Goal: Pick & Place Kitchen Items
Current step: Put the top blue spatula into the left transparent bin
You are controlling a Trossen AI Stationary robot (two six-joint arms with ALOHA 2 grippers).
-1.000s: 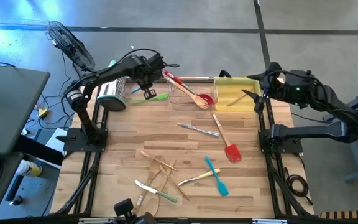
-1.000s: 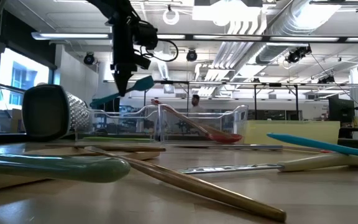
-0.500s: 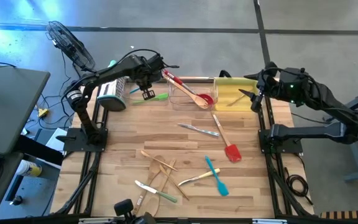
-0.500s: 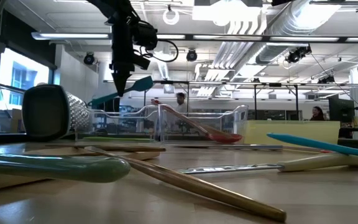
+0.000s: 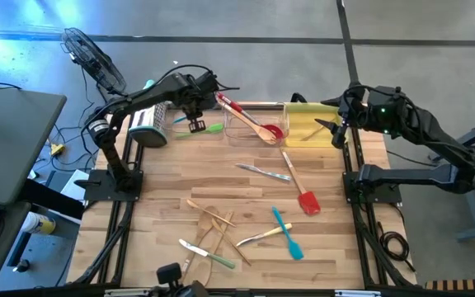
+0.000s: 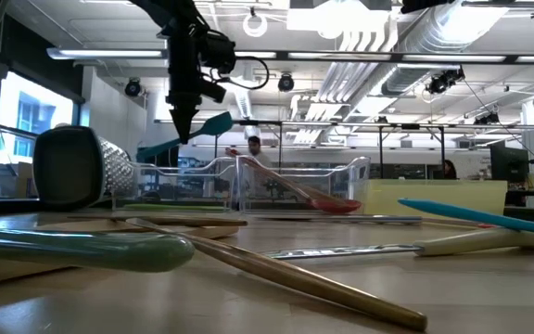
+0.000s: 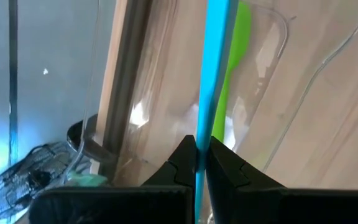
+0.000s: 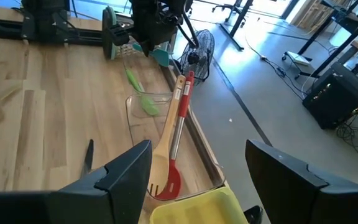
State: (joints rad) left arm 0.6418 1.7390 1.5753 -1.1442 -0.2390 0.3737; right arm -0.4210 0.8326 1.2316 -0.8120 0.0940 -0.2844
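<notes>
Left end effector pinches teal spatula by thin stiff handle above clear tray; light, slippery, likely swings. Right end effector gapes wide near yellow tray.

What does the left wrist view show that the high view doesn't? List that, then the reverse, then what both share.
Left wrist view only: a close look at the left gripper pinched shut on the blue spatula by its thin handle.

High view only: the right gripper by the yellow tray, the red spatula and other utensils scattered on the table, and the grater.

Both: the left gripper, the green spatula with its head in the clear tray, and the fan.
</notes>
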